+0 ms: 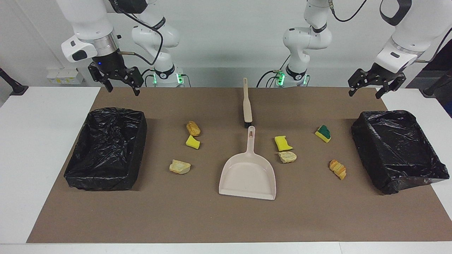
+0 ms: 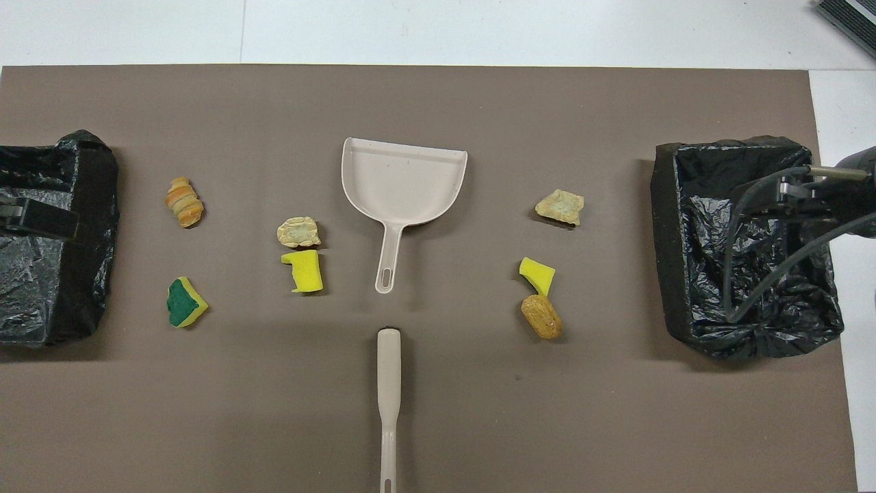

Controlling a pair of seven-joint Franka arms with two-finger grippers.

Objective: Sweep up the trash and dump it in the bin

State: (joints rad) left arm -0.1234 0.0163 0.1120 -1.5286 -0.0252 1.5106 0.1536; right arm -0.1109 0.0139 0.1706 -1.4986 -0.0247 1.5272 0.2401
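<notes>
Beige plastic dustpan (image 1: 248, 175) lies mid-tabletop (image 1: 212, 218) on brown paper, its mouth away from the robots. Seven scraps of trash flank it: toward the right arm's end a pale bread chunk (image 1: 179, 167), a yellow sponge piece (image 1: 192, 142) and a brown bread roll (image 1: 193, 128); toward the left arm's end a tan chunk (image 1: 287, 157), a yellow sponge (image 1: 283, 143), a striped orange pastry (image 1: 338, 169) and a green-backed sponge (image 1: 323, 133). Black-lined bins (image 1: 106, 148) (image 1: 397, 150) sit at either end. Nearer the robots lies the beige long-handled brush (image 1: 247, 102). Both arms wait, right hand (image 1: 122, 88) and left hand (image 1: 367, 90) raised, fingers spread, holding nothing.
</notes>
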